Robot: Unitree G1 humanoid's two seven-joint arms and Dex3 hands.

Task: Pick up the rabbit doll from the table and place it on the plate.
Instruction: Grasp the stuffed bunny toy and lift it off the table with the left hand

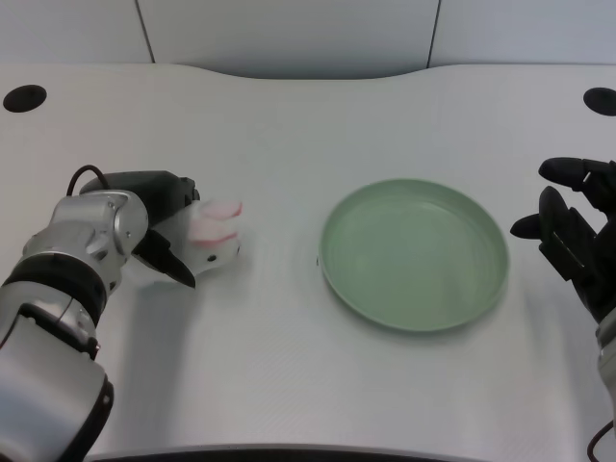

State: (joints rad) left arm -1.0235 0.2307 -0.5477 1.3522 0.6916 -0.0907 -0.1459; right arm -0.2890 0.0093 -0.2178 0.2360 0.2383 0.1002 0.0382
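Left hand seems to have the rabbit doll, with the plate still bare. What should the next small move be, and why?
Probably carry it right toward the plate. The left hand is wrapped around the rabbit doll, well left of the green plate, which holds nothing. Whether the doll has cleared the table is hard to tell, so a slight lift first seems wise.

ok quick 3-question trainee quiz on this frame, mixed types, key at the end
1. True or false: the rabbit doll already lies on the green plate.
2. Which hand is at the doll? A) left hand B) right hand
3. Fill in: on the white table, the plate lies on the doll's ____ side in the picture.

Key:
1. False. The doll is at the left hand, apart from the plate, which holds nothing.
2. A
3. right
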